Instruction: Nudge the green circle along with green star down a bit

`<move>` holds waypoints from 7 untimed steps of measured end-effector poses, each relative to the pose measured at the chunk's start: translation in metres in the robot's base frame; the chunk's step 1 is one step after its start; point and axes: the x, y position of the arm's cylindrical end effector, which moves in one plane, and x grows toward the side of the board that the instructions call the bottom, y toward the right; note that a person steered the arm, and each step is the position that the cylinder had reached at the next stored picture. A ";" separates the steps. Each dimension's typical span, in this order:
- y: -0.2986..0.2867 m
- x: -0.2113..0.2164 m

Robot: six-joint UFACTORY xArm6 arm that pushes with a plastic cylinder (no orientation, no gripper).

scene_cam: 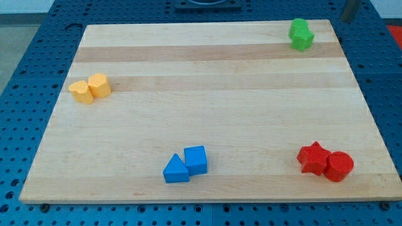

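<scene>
Wooden board (207,94) lies flat on a blue perforated table (25,63) and fills most of the view. At the view's top right, a dark rod (349,9) enters the frame just beyond the board's edge; my tip cannot be made out. Nearby, the green circle (299,27) and green star (303,40) sit touching, apparently circle above star. Red star (313,157) and red circle (339,166) touch at bottom right. Blue cube (196,159) and blue triangle (175,169) touch at bottom centre. Two yellow blocks (90,88) touch at left.
</scene>
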 end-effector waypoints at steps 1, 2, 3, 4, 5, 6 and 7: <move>-0.002 -0.001; -0.002 0.000; -0.003 0.000; -0.025 0.000; -0.065 0.001; -0.089 0.001; -0.111 0.001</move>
